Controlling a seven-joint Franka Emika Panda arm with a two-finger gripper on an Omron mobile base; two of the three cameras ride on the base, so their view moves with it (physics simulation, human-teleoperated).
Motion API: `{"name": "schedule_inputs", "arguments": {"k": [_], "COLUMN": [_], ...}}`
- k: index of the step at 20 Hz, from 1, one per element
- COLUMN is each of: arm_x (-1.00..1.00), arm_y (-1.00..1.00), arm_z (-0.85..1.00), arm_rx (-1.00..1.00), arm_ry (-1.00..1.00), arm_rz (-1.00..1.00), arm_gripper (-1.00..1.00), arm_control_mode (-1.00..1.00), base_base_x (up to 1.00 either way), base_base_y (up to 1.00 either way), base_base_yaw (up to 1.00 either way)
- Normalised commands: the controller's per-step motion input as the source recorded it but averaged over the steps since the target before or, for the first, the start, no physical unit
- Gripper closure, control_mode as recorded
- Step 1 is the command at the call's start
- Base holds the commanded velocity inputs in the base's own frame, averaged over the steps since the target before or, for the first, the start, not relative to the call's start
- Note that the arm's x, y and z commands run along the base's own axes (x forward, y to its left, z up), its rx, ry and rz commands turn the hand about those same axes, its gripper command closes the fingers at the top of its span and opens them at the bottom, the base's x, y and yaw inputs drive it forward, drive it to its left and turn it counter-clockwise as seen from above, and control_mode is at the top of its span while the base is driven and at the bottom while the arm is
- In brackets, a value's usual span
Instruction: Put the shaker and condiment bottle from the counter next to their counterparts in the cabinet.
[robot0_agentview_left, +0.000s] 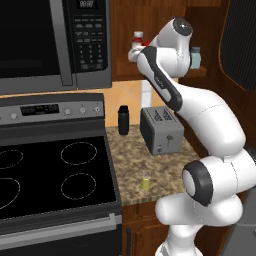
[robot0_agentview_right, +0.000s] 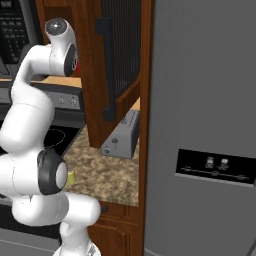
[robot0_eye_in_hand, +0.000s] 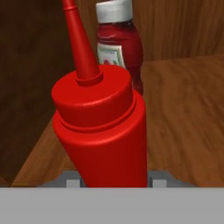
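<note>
The all-red condiment bottle (robot0_eye_in_hand: 103, 131) stands close in the hand view, and my gripper (robot0_eye_in_hand: 116, 181) is open around its lower body. Just behind it on the cabinet's wooden shelf (robot0_eye_in_hand: 188, 109) stands its counterpart, the ketchup bottle (robot0_eye_in_hand: 119, 48) with a white cap and label. From the left base view, the hand reaches into the cabinet (robot0_agentview_left: 200, 72) beside the ketchup bottle (robot0_agentview_left: 137, 39), and the pale blue shaker (robot0_agentview_left: 195, 57) stands further right on the shelf. The small yellow-green shaker (robot0_agentview_left: 145, 181) stands upright on the counter near its front edge, and the arm partly hides the shaker (robot0_agentview_right: 72, 177) in the right base view.
A toaster (robot0_agentview_left: 161, 130) and a black cylinder (robot0_agentview_left: 123, 120) stand at the back of the speckled counter (robot0_agentview_left: 130, 155). The stove (robot0_agentview_left: 50, 170) and microwave (robot0_agentview_left: 50, 40) are to the left. A grey fridge (robot0_agentview_right: 210, 125) rises on the right.
</note>
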Motion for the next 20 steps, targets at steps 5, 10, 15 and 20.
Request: {"name": "schedule_inputs", "arguments": {"k": [5, 10, 15, 20], "arm_x": [0.42, 0.43, 0.34, 0.28], "arm_y": [0.02, 0.00, 0.00, 0.00], "arm_z": [-0.02, 0.00, -0.02, -0.06], "arm_rx": [0.00, 0.00, 0.00, 0.00], "arm_ry": [0.00, 0.00, 0.00, 0.00], "arm_rz": [0.03, 0.10, 0.10, 0.09], "arm_gripper": [1.00, 1.00, 1.00, 1.00], "arm_control_mode": [-1.00, -1.00, -1.00, -1.00], "base_base_x": [0.00, 0.00, 0.00, 0.00], "base_base_y": [0.00, 0.00, 0.00, 0.00], "base_base_yaw": [0.00, 0.00, 0.00, 0.00]}}
